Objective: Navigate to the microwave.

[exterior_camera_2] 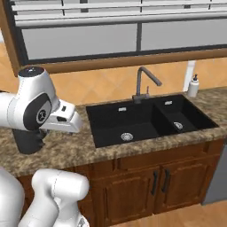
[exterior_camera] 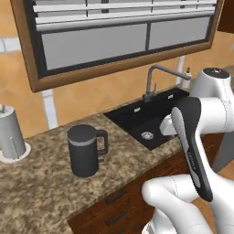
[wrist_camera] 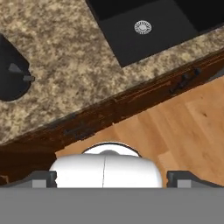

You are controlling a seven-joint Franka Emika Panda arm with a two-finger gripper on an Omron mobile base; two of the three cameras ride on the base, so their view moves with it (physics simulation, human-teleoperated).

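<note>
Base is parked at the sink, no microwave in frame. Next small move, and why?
Probably turn or drive the base along the counter to search. Ahead are the black sink, faucet and a dark kettle, not the target. The gripper holds nothing, fingertips wide apart.

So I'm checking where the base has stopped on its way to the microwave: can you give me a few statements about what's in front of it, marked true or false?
1. The sink is black and set into a speckled stone counter. True.
2. Water is running from the faucet. False: no water shows at the spout.
3. A dark kettle stands on the counter left of the sink. True.
4. The pincer grips the kettle. False: in the hand view its tips stand apart with nothing between them, above the wooden floor.
5. A white soap dispenser stands behind the sink's right end. True.
</note>
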